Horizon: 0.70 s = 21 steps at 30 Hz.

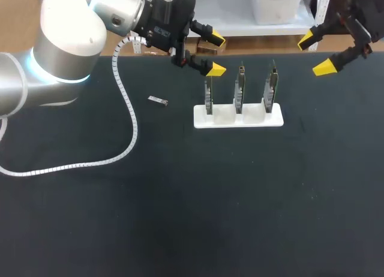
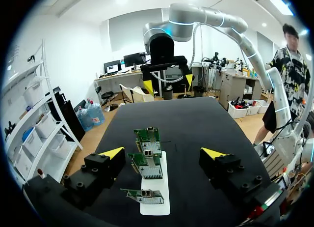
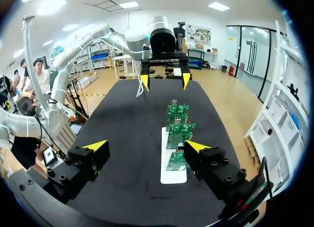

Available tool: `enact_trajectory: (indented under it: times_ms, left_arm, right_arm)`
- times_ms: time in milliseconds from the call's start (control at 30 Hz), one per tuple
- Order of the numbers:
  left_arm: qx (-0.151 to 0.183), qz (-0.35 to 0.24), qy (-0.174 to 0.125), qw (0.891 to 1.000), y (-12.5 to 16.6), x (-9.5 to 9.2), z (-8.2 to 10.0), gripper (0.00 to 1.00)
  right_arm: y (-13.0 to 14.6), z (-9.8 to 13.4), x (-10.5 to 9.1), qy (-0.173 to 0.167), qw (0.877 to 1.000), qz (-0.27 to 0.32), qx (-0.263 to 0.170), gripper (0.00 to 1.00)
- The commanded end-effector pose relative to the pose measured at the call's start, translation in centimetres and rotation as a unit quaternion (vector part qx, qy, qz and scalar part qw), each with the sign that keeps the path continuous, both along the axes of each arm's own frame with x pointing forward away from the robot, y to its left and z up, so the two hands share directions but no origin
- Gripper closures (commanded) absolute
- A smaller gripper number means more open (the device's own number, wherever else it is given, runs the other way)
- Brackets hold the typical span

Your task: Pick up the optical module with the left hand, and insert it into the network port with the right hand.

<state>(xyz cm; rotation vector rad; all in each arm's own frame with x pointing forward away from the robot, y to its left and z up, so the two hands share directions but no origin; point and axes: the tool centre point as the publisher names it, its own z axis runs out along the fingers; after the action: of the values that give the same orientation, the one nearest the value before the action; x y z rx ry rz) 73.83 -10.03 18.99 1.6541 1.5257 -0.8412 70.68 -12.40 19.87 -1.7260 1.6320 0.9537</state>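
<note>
While the optical module (image 1: 158, 100) lies untouched left of centre on the tabletop (image 1: 180, 199) in the head view, the left hand (image 1: 215, 53) and right hand (image 1: 317, 53) both hang released near the upper edge, so pickup seems not begun. The left wrist view shows only the board rack (image 2: 157, 208) ahead of its spread fingers (image 2: 98, 170), so that hand must shift over the module and descend. The right wrist view's hand gapes too.

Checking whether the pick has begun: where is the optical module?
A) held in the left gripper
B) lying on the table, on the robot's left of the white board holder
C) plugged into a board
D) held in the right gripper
B: the optical module lies on the table, apart from the white holder, and the left gripper is open, holding nothing.
</note>
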Motion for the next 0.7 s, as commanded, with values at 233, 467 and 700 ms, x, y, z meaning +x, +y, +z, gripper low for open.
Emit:
enact_trajectory:
  times_ms: [233, 467, 700]
  left_arm:
    - [0.049, 0.013, -0.003, 0.999, 2.5, 0.7, 0.5, 0.00]
    - [0.130, 0.041, 0.000, 0.991, 5.8, 1.4, 0.5, 0.00]
    - [0.191, -0.041, -0.005, 0.981, 6.6, 0.2, -3.3, 0.00]
  right_arm:
    - [0.0, 0.0, -0.1, -0.001, 1.000, -0.001, 0.000, 0.00]
    - [0.0, 0.0, -0.1, -0.001, 1.000, -0.001, 0.000, 0.00]
    - [0.0, 0.0, -0.1, -0.001, 1.000, -0.001, 0.000, 0.00]
